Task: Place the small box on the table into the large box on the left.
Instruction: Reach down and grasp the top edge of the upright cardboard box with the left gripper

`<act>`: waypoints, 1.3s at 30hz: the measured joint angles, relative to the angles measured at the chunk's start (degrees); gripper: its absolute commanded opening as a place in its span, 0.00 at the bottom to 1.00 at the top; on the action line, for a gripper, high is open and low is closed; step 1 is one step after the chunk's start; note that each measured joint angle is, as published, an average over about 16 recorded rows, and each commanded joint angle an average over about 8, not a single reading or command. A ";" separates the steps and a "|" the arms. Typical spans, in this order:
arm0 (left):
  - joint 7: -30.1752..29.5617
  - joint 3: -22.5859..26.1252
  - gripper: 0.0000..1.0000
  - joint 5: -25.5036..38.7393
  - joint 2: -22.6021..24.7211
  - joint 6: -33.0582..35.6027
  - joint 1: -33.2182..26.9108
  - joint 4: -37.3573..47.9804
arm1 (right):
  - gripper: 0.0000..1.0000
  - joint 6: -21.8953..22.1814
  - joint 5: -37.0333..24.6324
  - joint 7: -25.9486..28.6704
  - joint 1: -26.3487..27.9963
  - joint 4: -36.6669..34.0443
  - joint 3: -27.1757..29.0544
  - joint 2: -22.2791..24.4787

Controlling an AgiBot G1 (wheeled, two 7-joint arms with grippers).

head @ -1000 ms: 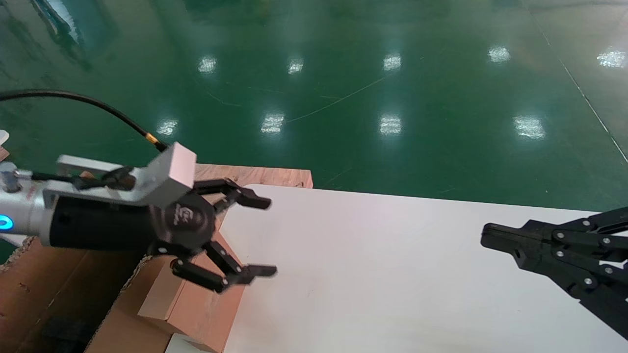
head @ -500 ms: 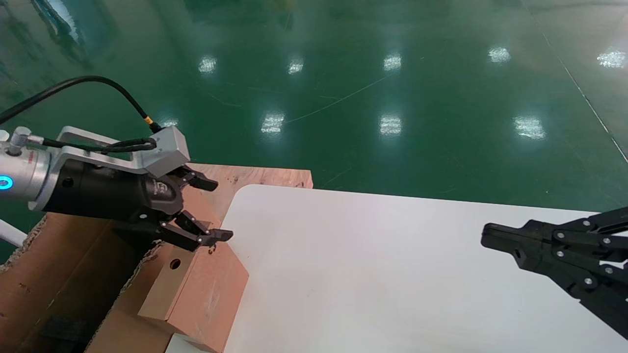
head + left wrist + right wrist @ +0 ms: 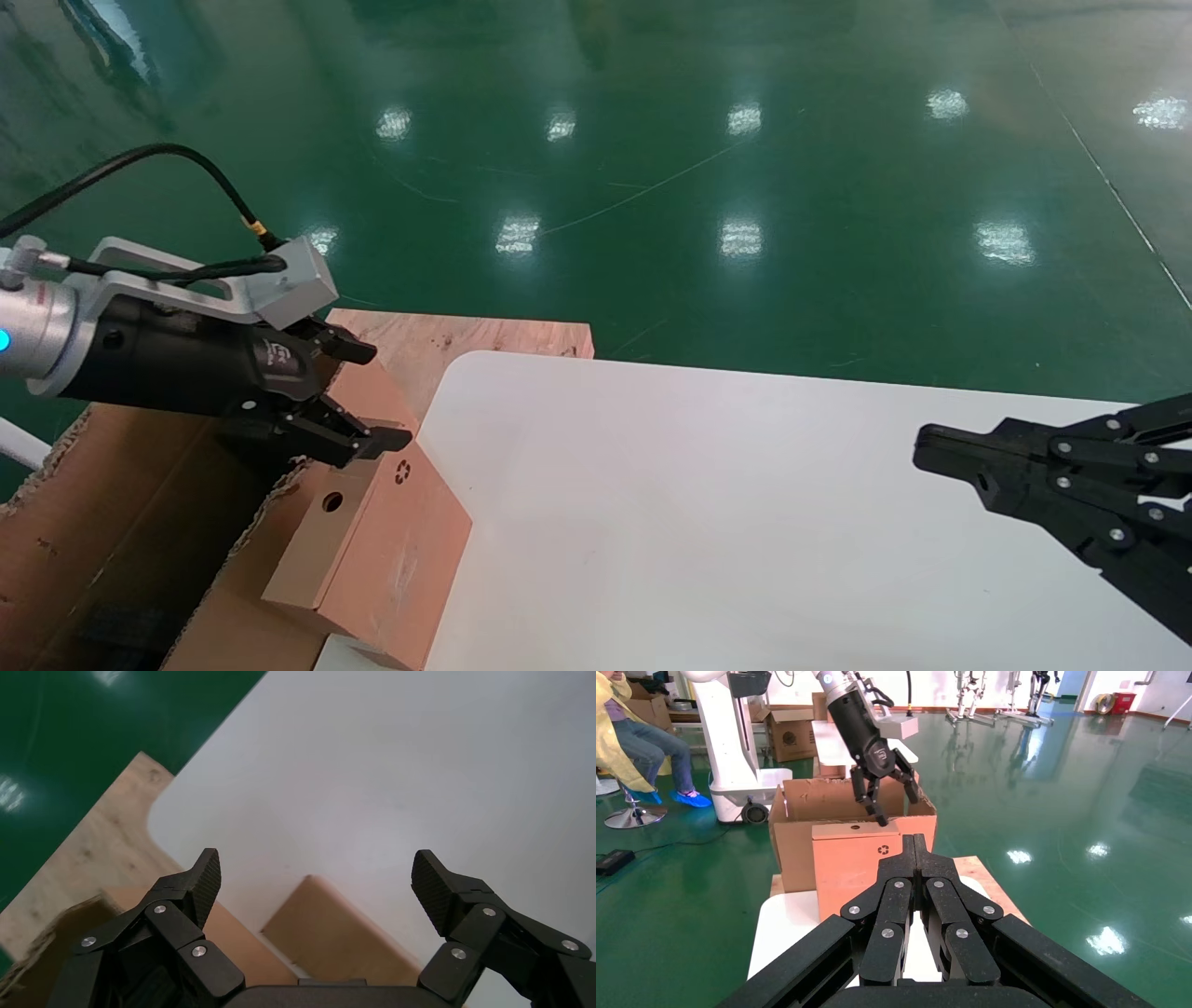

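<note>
Left pincer [image 3: 368,396] hangs over the far end of the small box [image 3: 372,550], fingers spread wide with nothing between them; the left wrist view confirms it, both ribbed black pads [image 3: 207,878] apart over open air. The small box leans on the left edge of the bench [image 3: 745,522], tilted, its outer long side against the torn flap of the large box [image 3: 112,522]. So it sits at the carton's rim, not down inside. From the right wrist view the small box [image 3: 859,864] stands in front of the carton [image 3: 800,829], the left pincer [image 3: 884,797] just above its top edge.

The large box shows a dark interior; what lies at the bottom cannot be made out. It is brown corrugated cardboard with ragged, fibrous flap edges. The small box is smoother pinkish-brown card, oblong, with a lighter tan strip along one side, a round hole [image 3: 332,501] and a tiny black recycling mark [image 3: 401,472]. The bench is smooth matte white with a rounded corner. A reddish wood-grain board [image 3: 466,334] pokes out behind it, over a glossy green floor [image 3: 652,168].

Right pincer [image 3: 931,447] hovers over the bench's right side, fingers pressed together, empty.
</note>
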 measured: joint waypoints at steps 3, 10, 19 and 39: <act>-1.87 1.32 1.00 1.95 1.16 0.02 -1.34 0.26 | 0.00 0.00 0.01 -0.01 0.01 -0.01 -0.01 0.00; -9.30 6.28 1.00 7.70 4.25 0.71 -5.61 0.34 | 0.00 0.00 0.02 -0.03 0.02 -0.03 -0.04 0.01; -19.69 14.95 1.00 10.98 6.42 1.48 -11.06 0.53 | 0.00 0.01 0.05 -0.04 0.03 -0.03 -0.08 0.02; -33.17 37.37 1.00 4.87 7.93 1.61 -22.53 0.55 | 0.00 0.05 0.10 -0.08 0.05 -0.03 -0.16 0.05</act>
